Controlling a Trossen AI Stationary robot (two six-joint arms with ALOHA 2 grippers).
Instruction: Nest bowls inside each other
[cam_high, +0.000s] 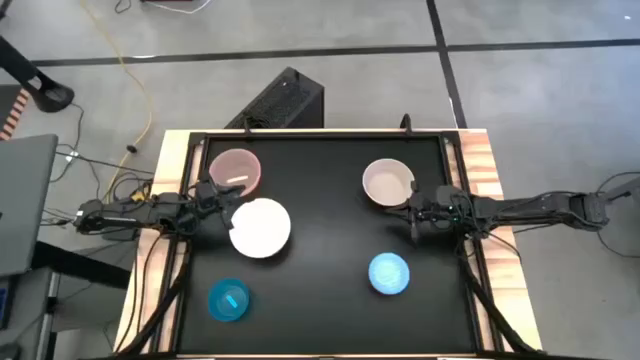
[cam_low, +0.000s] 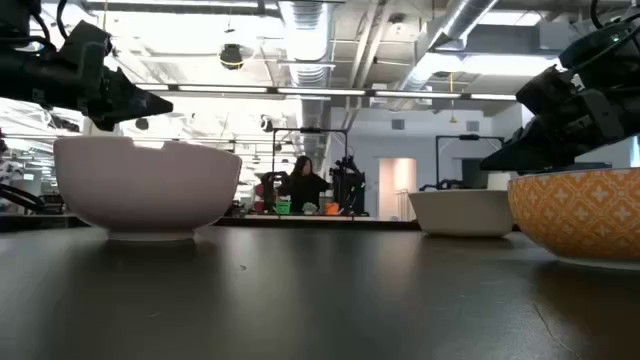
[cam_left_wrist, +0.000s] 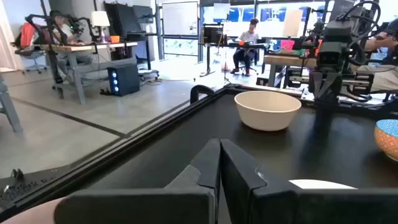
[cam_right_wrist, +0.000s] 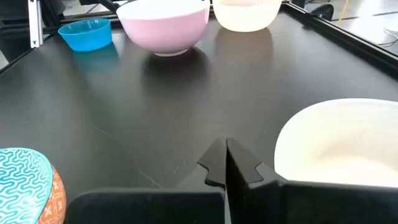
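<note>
Five bowls stand apart on their bases on the black table (cam_high: 320, 320). A pink bowl (cam_high: 235, 172) is far left. The wider white bowl (cam_high: 261, 227) is just nearer, and its outer wall looks pinkish in the right wrist view (cam_right_wrist: 165, 25). A pale beige bowl (cam_high: 388, 182) is far right. A sky-blue patterned bowl (cam_high: 389, 274) with an orange outside (cam_low: 580, 215) is near right. A cyan-teal bowl (cam_high: 229, 300) is near left. My left gripper (cam_high: 215, 195) hovers shut between the pink and white bowls. My right gripper (cam_high: 415, 212) hovers shut beside the beige bowl (cam_right_wrist: 348, 149).
A raised black rim (cam_high: 320, 135) frames the table, with wooden edges (cam_high: 490, 170) outside it. The middle of the table (cam_high: 325, 230) is bare. A dark box (cam_high: 285, 100) stands on the floor beyond the far edge. People sit at desks in the room behind (cam_low: 300, 185).
</note>
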